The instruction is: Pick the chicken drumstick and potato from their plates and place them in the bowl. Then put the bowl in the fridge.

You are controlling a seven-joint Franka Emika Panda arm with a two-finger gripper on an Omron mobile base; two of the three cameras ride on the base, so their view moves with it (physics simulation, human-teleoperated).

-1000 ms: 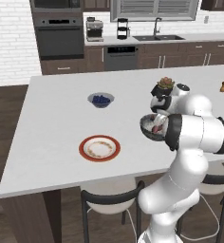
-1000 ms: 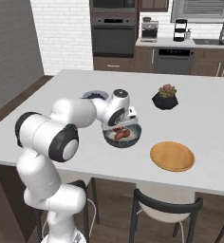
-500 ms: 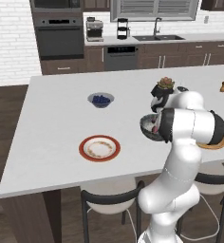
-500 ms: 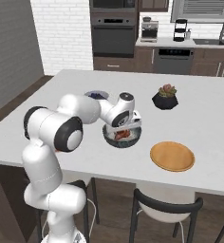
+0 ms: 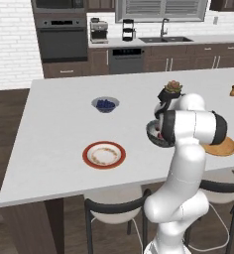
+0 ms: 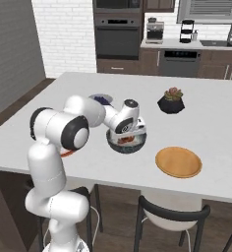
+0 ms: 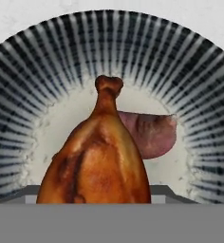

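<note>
White surface point(image 5: 64, 129) on dark wood floor point(image 5: 5, 114); white brick wall point(image 5: 10, 39), built-in ovens point(image 5: 63, 37), dark cabinets point(image 5: 188, 57), window point(image 5: 161, 9) behind.

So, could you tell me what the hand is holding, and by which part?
It cannot be told: the glossy orange-brown chicken drumstick sits right at the hand, thick end nearest, hiding any grip.
</note>
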